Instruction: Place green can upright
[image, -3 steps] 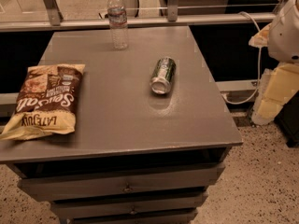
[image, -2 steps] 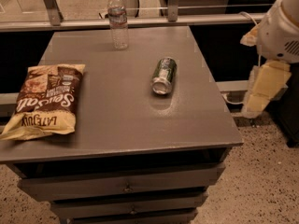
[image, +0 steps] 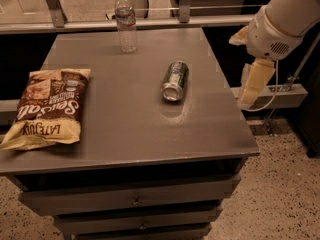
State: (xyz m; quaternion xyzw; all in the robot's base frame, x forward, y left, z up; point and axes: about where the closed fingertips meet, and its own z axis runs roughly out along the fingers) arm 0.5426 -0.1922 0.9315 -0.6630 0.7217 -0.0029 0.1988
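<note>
One green can (image: 175, 80) lies sideways; tool (image: 256, 82), state unclear, hangs beyond the table (image: 125, 139) edge.

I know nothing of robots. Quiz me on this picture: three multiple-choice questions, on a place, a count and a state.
1. The gripper, relative to the table? A over its middle; B beneath it; C beyond its picture-right edge.
2. Things on the table? A two; B three; C five.
3. The green can? A on its side; B upright; C crushed flat.
Answers: 1C, it hangs off that edge; 2B, chip bag, water bottle, green can; 3A, its silver end faces the camera.
</note>
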